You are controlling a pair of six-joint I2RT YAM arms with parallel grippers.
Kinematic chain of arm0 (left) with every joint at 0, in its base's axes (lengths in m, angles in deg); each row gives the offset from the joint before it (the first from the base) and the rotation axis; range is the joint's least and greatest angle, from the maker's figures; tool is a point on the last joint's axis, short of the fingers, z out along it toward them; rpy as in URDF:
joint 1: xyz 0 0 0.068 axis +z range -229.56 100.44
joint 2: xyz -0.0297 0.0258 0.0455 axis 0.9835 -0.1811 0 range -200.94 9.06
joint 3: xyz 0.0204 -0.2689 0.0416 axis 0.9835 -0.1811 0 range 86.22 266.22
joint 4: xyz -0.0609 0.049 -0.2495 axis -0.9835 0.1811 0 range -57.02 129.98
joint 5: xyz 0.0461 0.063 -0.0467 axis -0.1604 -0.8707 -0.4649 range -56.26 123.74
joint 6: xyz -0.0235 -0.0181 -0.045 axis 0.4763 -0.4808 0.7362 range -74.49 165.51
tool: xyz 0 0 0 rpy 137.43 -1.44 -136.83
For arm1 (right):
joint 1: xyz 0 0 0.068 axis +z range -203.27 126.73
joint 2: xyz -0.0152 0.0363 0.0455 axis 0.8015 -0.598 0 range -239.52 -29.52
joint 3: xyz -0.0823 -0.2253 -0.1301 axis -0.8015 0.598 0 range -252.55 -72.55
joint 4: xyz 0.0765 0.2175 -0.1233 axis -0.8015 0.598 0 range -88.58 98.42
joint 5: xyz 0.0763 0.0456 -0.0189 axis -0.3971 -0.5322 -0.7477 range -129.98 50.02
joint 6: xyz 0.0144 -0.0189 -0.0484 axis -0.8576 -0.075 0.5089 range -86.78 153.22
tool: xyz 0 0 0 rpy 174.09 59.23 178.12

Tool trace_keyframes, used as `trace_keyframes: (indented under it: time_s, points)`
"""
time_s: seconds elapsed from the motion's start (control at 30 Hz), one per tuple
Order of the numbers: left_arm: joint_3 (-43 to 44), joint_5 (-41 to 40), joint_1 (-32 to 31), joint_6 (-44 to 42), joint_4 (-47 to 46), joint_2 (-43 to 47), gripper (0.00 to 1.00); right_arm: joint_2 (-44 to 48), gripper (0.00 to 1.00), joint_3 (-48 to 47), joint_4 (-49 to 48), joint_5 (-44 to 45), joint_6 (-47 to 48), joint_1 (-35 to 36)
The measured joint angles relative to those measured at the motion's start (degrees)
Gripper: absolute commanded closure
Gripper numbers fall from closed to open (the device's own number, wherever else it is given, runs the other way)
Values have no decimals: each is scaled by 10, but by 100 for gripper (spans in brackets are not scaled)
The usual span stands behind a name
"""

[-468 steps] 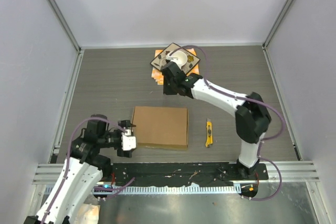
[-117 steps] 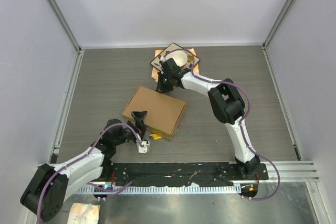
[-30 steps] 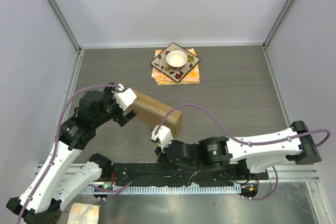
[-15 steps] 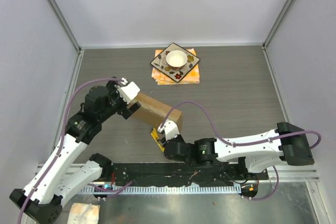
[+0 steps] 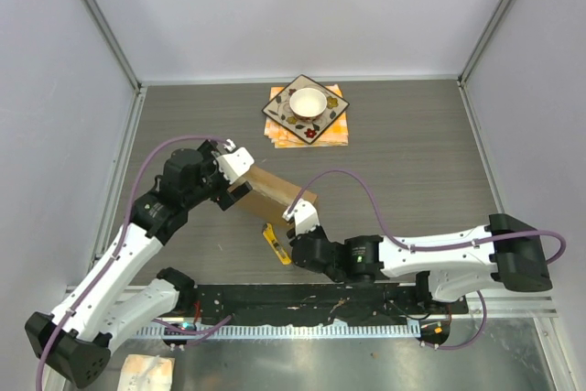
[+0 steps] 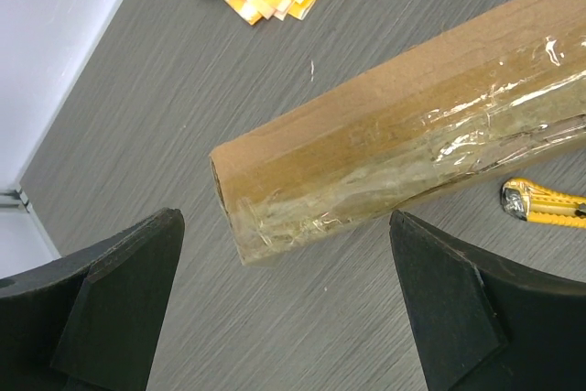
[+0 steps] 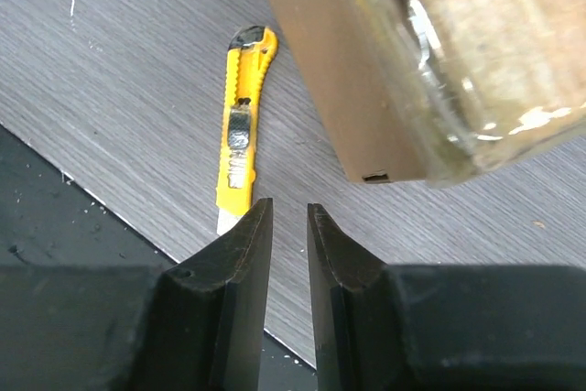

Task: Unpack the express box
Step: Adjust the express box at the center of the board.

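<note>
The tilted box blocks the middle, the knife just beside its near corner. Open table lies right; the plate sits well behind.

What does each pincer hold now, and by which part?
Nothing. The left pincer stands open, apart from the express box; the right pincer is nearly shut and empty.

Rising from the near left corner of the grey desk with the white-and-black left arm, elbow bent high, wrist turned right toward the middle. On the left gripper, black fingers spread wide, clamping nothing. Lying low along the near edge with the white-and-black right arm, stretched leftward. On the right gripper, fingers almost together, nothing between.
</note>
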Motion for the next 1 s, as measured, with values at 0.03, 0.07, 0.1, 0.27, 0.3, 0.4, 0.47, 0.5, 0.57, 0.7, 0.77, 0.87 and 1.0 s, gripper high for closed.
trace_keyframes:
  time_s: [0.03, 0.07, 0.1, 0.27, 0.3, 0.4, 0.47, 0.5, 0.57, 0.7, 0.77, 0.87, 1.0]
  points:
    - [0, 0, 0, -1, -1, 0, 0, 2, 72, 0, 1, 0, 2, -4]
    - [0, 1, 0, -2, -2, 2, 0, 5, 72, 0, 2, 1, 5, -8]
    - [0, 2, 0, -2, -2, 3, 0, 7, 71, 0, 3, 2, 7, -12]
    - [0, 5, 0, -5, -3, 17, 0, 19, 68, 9, 5, 4, 18, -35]
    - [0, 6, 0, -6, -2, 20, 0, 19, 68, 10, 5, 4, 19, -39]
    - [0, 7, 0, -7, -2, 24, 0, 19, 68, 13, 8, 4, 24, -50]
    - [0, 9, 0, -10, -2, 24, 0, 19, 68, 14, 8, 5, 26, -56]
    - [0, 10, 0, -10, -2, 24, 0, 19, 68, 14, 8, 6, 27, -58]
    - [0, 11, 0, -10, -2, 24, 0, 19, 68, 15, 7, 9, 30, -63]
    - [0, 12, 0, -10, -1, 25, 0, 22, 70, 17, 5, 10, 33, -74]
    - [0, 12, 0, -10, -1, 28, 0, 25, 71, 19, 2, 11, 35, -81]
    - [0, 12, 0, -10, 0, 36, 0, 25, 73, 22, -8, 11, 42, -93]
    - [0, 12, 0, -10, 0, 46, 0, 24, 73, 25, -21, 11, 50, -108]
